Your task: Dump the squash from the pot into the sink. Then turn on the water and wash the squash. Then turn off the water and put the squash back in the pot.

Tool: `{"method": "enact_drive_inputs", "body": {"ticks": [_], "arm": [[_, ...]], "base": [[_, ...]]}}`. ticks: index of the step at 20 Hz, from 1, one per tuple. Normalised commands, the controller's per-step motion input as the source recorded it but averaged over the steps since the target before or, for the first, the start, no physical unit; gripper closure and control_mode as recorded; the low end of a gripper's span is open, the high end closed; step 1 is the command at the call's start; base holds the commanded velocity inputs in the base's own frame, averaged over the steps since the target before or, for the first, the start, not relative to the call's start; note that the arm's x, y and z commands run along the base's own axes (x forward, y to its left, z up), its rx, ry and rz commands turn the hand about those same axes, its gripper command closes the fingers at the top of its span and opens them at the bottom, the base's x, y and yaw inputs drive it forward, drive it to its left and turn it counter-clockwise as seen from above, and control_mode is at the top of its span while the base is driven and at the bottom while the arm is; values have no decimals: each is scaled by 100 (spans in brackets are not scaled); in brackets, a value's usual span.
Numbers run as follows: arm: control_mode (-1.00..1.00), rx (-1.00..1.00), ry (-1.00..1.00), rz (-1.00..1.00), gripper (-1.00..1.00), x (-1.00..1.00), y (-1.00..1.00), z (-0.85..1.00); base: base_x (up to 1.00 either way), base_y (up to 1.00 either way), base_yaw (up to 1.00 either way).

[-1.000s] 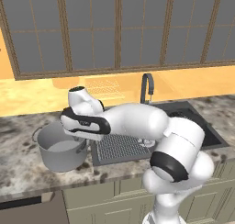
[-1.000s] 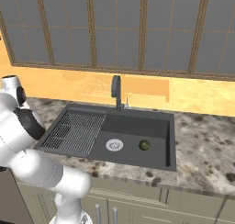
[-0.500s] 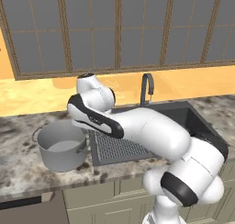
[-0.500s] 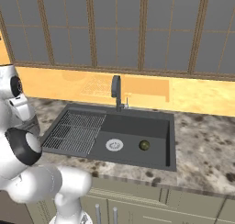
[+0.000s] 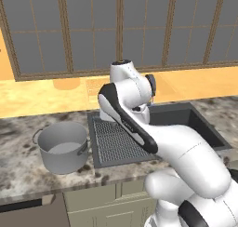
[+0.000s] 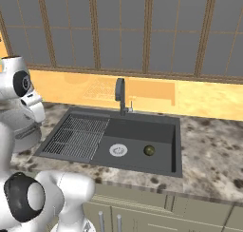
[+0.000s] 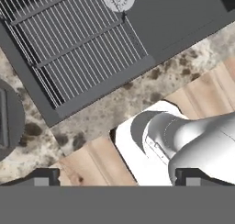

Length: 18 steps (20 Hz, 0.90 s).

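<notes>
The squash [image 6: 149, 150] is seen in the sink [image 6: 142, 131] basin, right of the drain [image 6: 118, 150], at frame centre. The pot [image 5: 62, 147] is placed on the worktop [image 5: 18, 170] at lower left. The fingers [image 7: 46, 176] are spread wide, empty.

Both base cameras look forward and down over the sink [image 6: 118, 145] from either side, sharing it; the hand camera looks steeply down, closer, onto its ribbed drainer [image 7: 78, 44].

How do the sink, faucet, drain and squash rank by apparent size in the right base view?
1. Sink
2. Faucet
3. Drain
4. Squash, a little smaller than the drain beside it in the basin.
</notes>
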Motion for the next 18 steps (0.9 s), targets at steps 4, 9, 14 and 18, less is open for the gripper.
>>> {"method": "enact_drive_inputs", "body": {"ticks": [4, 9, 14, 18], "arm": [[-100, 0, -8, 29, -100, -36, -100, 26], [-100, 10, 0, 39, -100, -2, -100, 12], [-100, 13, 0, 41, -100, 0, -100, 4], [-100, 11, 0, 34, -100, 0, -100, 0]], "base": [[0, 0, 0], [0, 0, 0], [0, 0, 0], [0, 0, 0]]}}
